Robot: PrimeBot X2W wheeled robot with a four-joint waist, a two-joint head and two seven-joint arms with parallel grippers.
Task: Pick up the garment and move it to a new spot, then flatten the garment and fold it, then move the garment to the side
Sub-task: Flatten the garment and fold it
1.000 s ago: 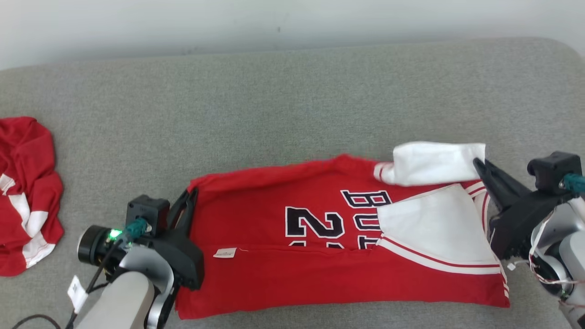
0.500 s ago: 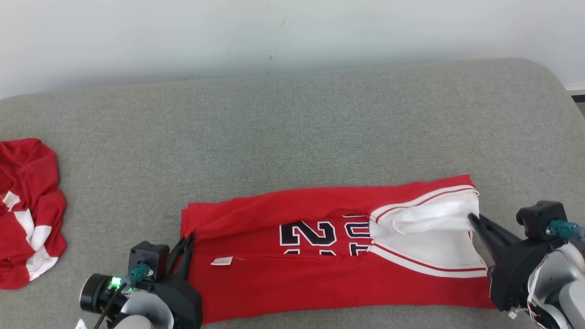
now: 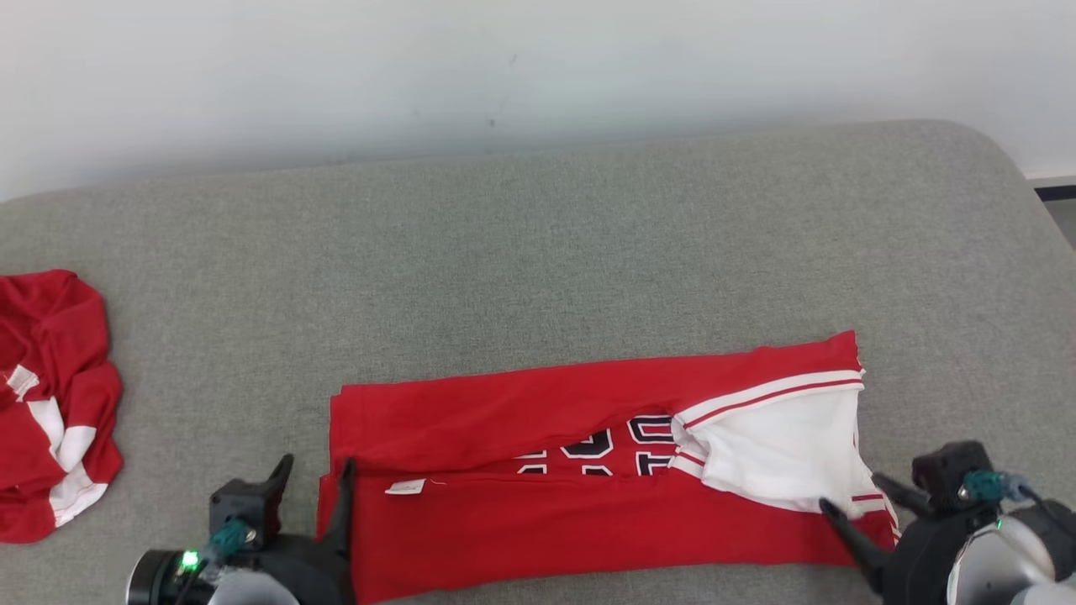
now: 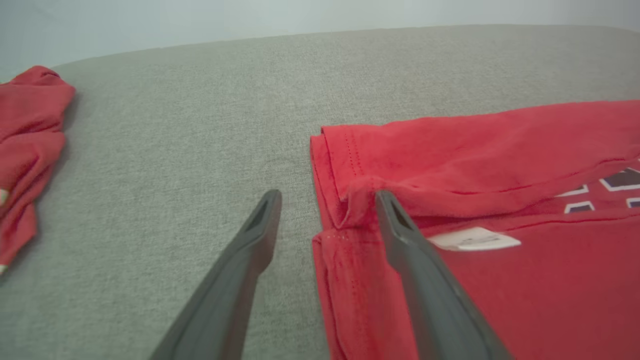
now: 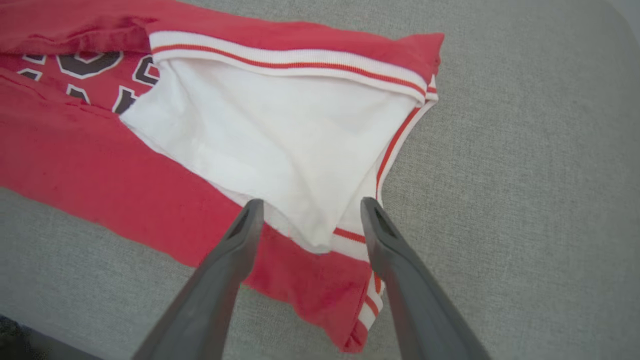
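The garment [image 3: 588, 504], a red jersey with dark lettering and a white-lined collar end, lies folded into a long band on the grey cushion [image 3: 538, 252]. Its far long edge is folded over toward me, and the lettering shows partly between the two layers. My left gripper [image 3: 316, 464] stands open at the band's left end; in the left wrist view the gripper [image 4: 327, 197] straddles the garment's [image 4: 500, 165] corner fold. My right gripper [image 3: 851, 493] is open at the right end, and in its wrist view the gripper [image 5: 311, 202] straddles the tip of the white panel [image 5: 280, 135].
A second red and white garment [image 3: 50, 403] lies crumpled at the cushion's far left, also seen in the left wrist view [image 4: 25, 140]. A pale wall runs behind the cushion. The cushion's rounded right edge [image 3: 1034, 218] drops away at the upper right.
Both grippers drew the garment's far edge toward me, laid it over the lettering, then opened and let it go. The head camera has tilted, so the whole picture has shifted.
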